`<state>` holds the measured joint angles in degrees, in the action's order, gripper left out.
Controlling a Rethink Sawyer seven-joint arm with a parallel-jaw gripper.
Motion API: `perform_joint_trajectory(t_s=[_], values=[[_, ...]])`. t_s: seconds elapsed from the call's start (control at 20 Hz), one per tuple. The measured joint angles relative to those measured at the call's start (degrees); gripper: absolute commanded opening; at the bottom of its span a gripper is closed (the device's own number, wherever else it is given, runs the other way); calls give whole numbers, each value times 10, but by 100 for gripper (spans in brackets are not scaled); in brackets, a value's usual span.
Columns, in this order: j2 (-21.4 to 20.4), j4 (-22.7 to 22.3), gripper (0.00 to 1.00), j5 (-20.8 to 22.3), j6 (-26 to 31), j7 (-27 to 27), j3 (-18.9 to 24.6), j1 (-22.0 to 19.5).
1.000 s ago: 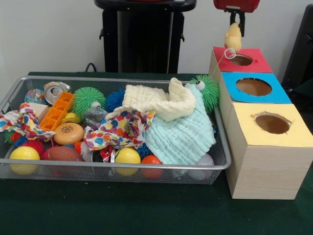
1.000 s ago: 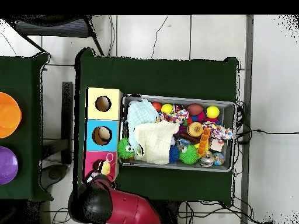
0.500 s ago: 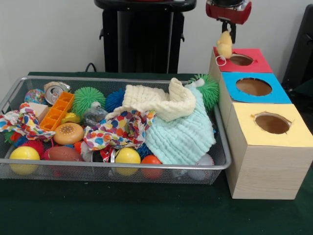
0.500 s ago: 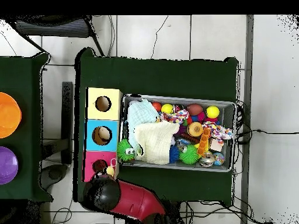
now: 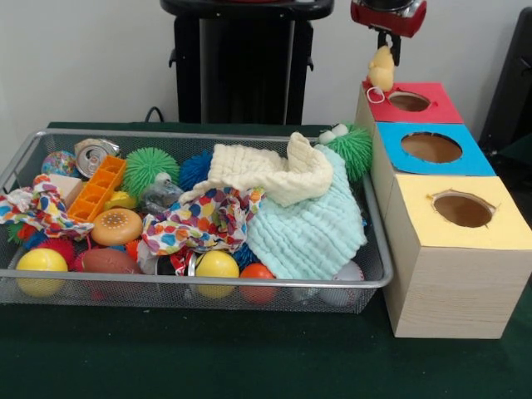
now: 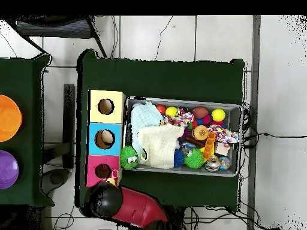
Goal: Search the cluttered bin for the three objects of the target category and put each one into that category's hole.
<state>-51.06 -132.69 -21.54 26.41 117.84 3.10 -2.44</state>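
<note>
Bin (image 5: 25,154) of silver wire mesh on the dark green table (image 5: 208,357), filling the left and centre of the front view. At its left end lie a multicoloured spotted cloth (image 5: 37,208), a yellow ball (image 5: 40,262), a crushed silver can (image 5: 90,155) and an orange ice-cube tray (image 5: 98,189) set on a slant. Next come a bun-shaped toy (image 5: 116,226), a green spiky ball (image 5: 150,168) and a blue spiky ball (image 5: 195,169). A second spotted cloth (image 5: 204,218) lies in the middle, with a yellow ball (image 5: 217,266) and an orange ball (image 5: 257,272) against the near wall. A cream waffle cloth (image 5: 266,173) lies over a pale mint cloth (image 5: 312,229) toward the right end. A green spiky ball with eyes (image 5: 351,150) sits at the far right corner of the bin, beside the boxes.

To the right of the bin stands a row of light wooden boxes: yellow-topped (image 5: 465,208) nearest the camera, blue-topped (image 5: 432,148) in the middle, red-topped farthest. The hole (image 5: 410,101) in the red top is open. The gripper (image 5: 386,51) hangs from the top edge above the red box's left rim, its fingers closed on the pale yellow toy (image 5: 381,71), which dangles just left of the hole with a small white ring below it. In the overhead view the toy (image 6: 113,175) shows at the red box's edge beside the bin.
</note>
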Motion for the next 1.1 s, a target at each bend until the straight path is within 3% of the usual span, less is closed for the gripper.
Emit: perform_joint_trajectory(t_s=[0.3, 0.5, 0.8, 1.1], values=[[1, -14, 0, -48, -17, 0, 17, 4], [11, -28, 0, -76, -67, 0, 57, -8], [31, -46, 0, -79, -131, 0, 117, -36], [34, -47, 0, -79, -131, 0, 133, -49]])
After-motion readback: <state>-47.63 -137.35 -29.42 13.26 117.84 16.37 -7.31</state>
